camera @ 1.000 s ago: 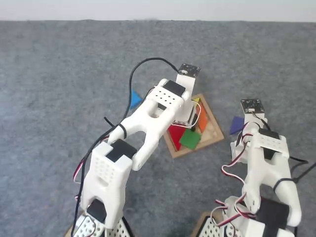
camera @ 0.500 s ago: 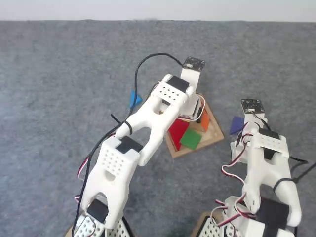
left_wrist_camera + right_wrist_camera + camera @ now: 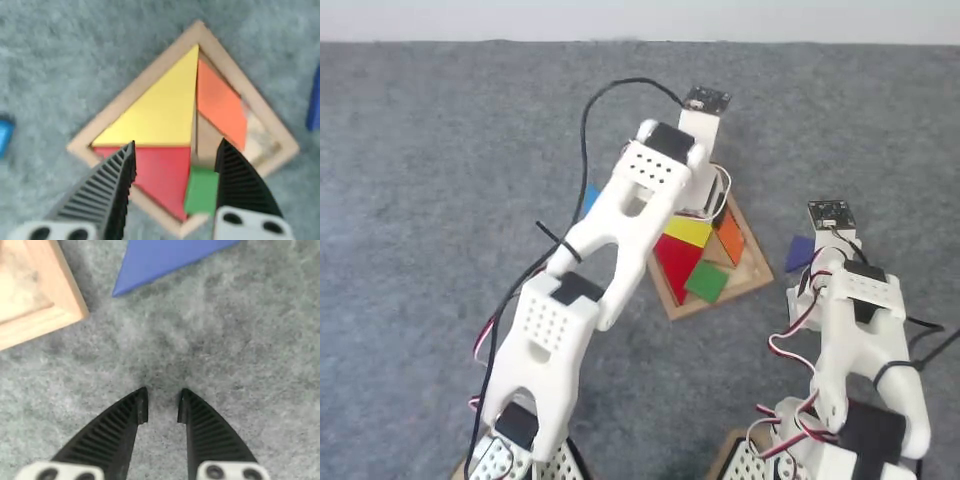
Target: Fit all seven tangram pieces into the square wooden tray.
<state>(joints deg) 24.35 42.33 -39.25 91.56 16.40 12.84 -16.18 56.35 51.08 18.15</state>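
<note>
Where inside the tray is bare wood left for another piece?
Bare wood shows between the orange piece, the green piece and the tray rim. Elsewhere it is crowded: the yellow piece and red piece fill the rest, under the left gripper.

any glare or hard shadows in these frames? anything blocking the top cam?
High view: soft even light on the grey carpet, no hard shadows; the white left arm covers part of the square wooden tray. Left wrist view: no glare on the yellow triangle piece. Right wrist view: faint soft shadow on the carpet just ahead of the right gripper.
</note>
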